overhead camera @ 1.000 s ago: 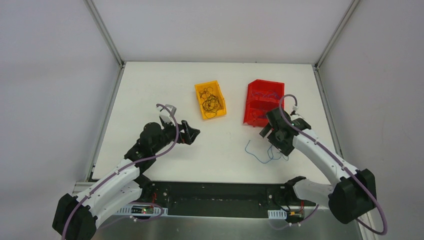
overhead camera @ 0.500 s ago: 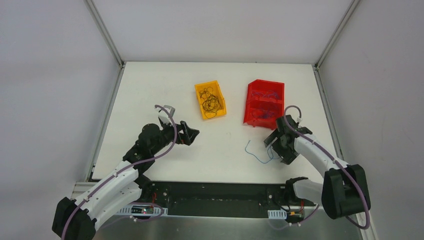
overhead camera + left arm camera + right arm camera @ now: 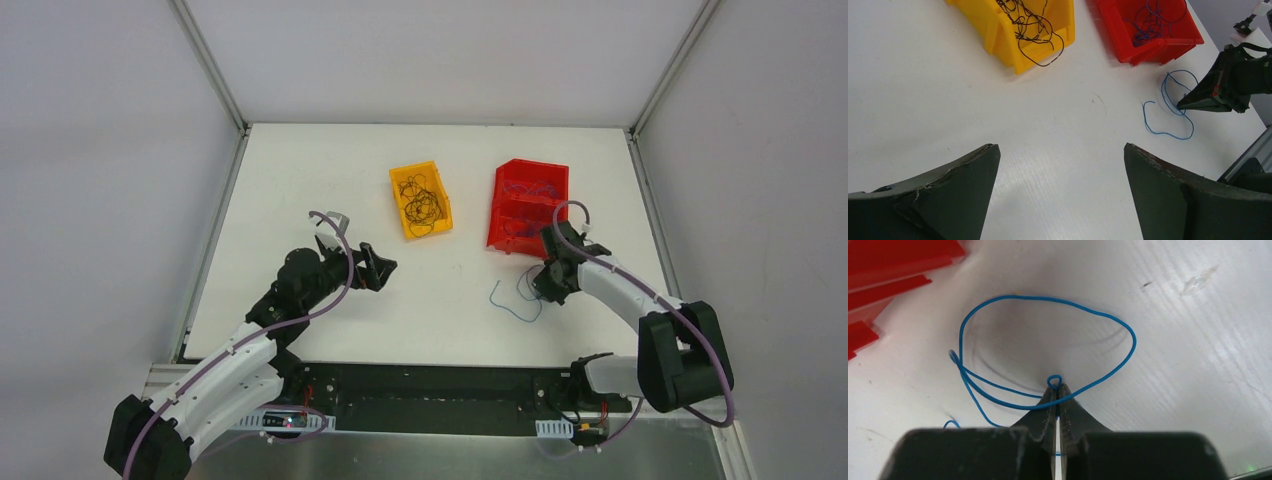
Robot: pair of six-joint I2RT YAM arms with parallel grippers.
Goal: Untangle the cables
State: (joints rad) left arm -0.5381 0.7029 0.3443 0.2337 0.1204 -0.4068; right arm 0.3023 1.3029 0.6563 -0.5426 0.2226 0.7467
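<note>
A loose blue cable (image 3: 1048, 299) lies looped on the white table in front of the red bin (image 3: 497, 215). My right gripper (image 3: 1057, 387) is shut on it, pinching a small loop of the wire at its fingertips. In the top view the same blue cable (image 3: 515, 300) trails left of the right gripper (image 3: 541, 285). A tangle of black cables (image 3: 1028, 25) fills the yellow bin (image 3: 998, 30), one strand hanging over its front wall. More blue cables (image 3: 1148, 22) sit in the red bin (image 3: 1148, 47). My left gripper (image 3: 1060, 147) hovers open over bare table, holding nothing.
The yellow bin (image 3: 398, 205) and red bin stand side by side at mid-table. White walls enclose the table on three sides. The black base rail (image 3: 430, 395) runs along the near edge between the arms.
My right gripper moved down to the blue cable and shut on it; it was open before. The left arm has barely moved.
</note>
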